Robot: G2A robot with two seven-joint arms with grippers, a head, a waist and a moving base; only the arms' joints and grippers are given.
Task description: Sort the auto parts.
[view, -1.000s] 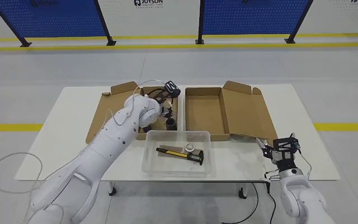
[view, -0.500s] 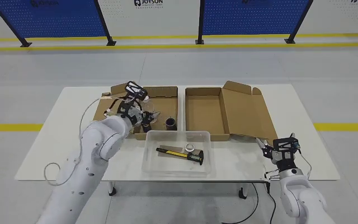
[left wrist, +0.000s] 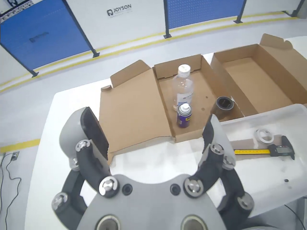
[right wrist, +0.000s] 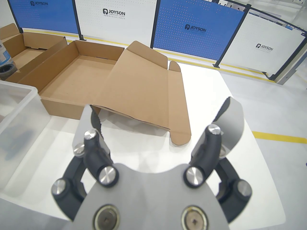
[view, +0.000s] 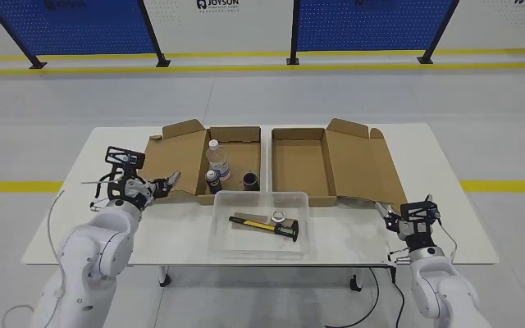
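Note:
The left cardboard box [view: 239, 134] holds a clear bottle [view: 215, 156], a blue spray can [view: 212, 179] and a black cylindrical bearing [view: 249, 179]. In front of it, a clear plastic bin [view: 220, 239] contains a caliper [view: 267, 225] and a metal ring [view: 279, 216]. The right cardboard box [view: 299, 164] has nothing in it. My left gripper [view: 164, 182] is open and holds nothing, over the front edge of the left box's flap. My right gripper [view: 406, 209] is open and holds nothing, near the table's front right, beside the right box's flap [right wrist: 144, 92].
Both boxes have their lids folded outward, flat on the white table [view: 98, 205]. The bin's wall [right wrist: 21, 111] stands well to the left of my right gripper. Yellow floor lines and blue-and-white partition panels are behind the table.
My left arm has pulled back out of the left box and swung to the table's left side, gripper open and holding nothing. The right arm has not moved.

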